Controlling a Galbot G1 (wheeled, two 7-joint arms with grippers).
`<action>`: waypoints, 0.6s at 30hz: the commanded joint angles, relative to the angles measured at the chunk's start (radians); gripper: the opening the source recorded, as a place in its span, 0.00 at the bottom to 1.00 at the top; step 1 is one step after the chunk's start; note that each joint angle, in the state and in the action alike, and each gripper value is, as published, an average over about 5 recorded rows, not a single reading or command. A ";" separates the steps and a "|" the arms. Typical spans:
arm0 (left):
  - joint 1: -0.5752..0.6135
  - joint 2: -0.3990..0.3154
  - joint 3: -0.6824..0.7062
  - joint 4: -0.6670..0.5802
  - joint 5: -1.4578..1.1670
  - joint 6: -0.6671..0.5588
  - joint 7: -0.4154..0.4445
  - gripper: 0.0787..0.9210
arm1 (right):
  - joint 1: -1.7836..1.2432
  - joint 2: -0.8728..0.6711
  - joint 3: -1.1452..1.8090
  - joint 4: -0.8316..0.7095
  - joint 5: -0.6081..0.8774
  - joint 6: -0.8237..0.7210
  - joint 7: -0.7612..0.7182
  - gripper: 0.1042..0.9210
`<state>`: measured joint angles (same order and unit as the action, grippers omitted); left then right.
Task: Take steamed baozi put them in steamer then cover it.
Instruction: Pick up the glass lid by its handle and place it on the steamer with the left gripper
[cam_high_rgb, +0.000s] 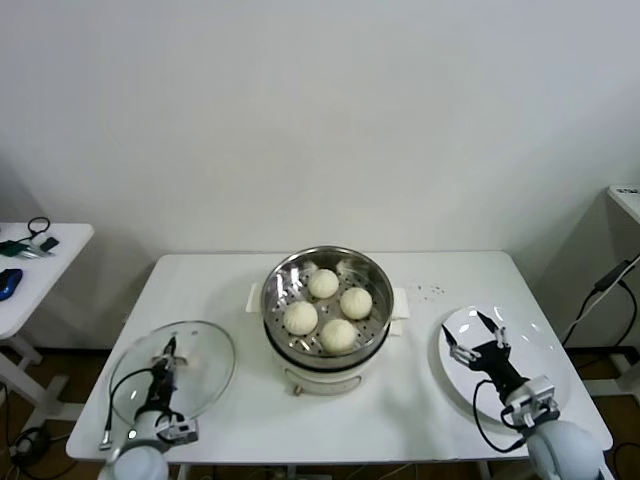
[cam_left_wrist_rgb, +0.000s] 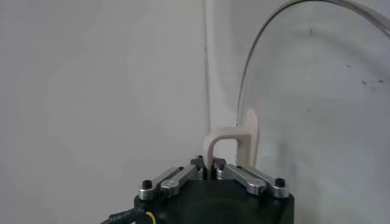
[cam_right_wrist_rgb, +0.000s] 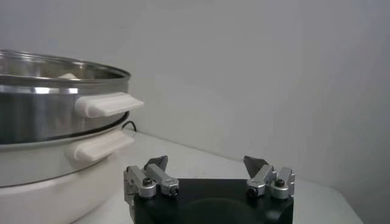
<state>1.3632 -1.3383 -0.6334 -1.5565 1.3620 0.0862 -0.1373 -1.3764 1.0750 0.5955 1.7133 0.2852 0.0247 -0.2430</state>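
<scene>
Several cream-white baozi (cam_high_rgb: 328, 308) lie in the shiny steel steamer (cam_high_rgb: 277, 283) on its white cooker base at the table's middle. The glass cover (cam_high_rgb: 200, 375) lies at the front left of the table. My left gripper (cam_high_rgb: 167, 351) is over it and shut on its white handle (cam_left_wrist_rgb: 234, 143), seen in the left wrist view with the jaws closed on one leg (cam_left_wrist_rgb: 209, 155). My right gripper (cam_high_rgb: 474, 334) is open and empty above the white plate (cam_high_rgb: 545, 350) at the right. The right wrist view shows the steamer's side (cam_right_wrist_rgb: 42, 109) and the open gripper (cam_right_wrist_rgb: 207, 164).
White handles stick out from the sides of the steamer and the cooker base. A small side table (cam_high_rgb: 40, 270) with loose items stands at the far left. A cabinet edge (cam_high_rgb: 625, 200) and a cable are at the far right.
</scene>
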 joint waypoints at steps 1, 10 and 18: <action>0.050 0.019 -0.002 -0.146 -0.038 0.016 -0.006 0.09 | 0.013 -0.002 0.002 -0.012 0.000 0.006 -0.001 0.88; 0.123 0.059 0.000 -0.339 -0.070 0.079 -0.007 0.09 | 0.032 -0.014 0.005 -0.030 -0.001 0.009 -0.003 0.88; 0.198 0.142 0.026 -0.570 -0.080 0.251 0.014 0.09 | 0.050 -0.028 0.010 -0.041 -0.001 0.010 -0.002 0.88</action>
<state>1.4796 -1.2693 -0.6197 -1.8515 1.2997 0.1811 -0.1374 -1.3357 1.0521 0.6039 1.6777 0.2841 0.0338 -0.2460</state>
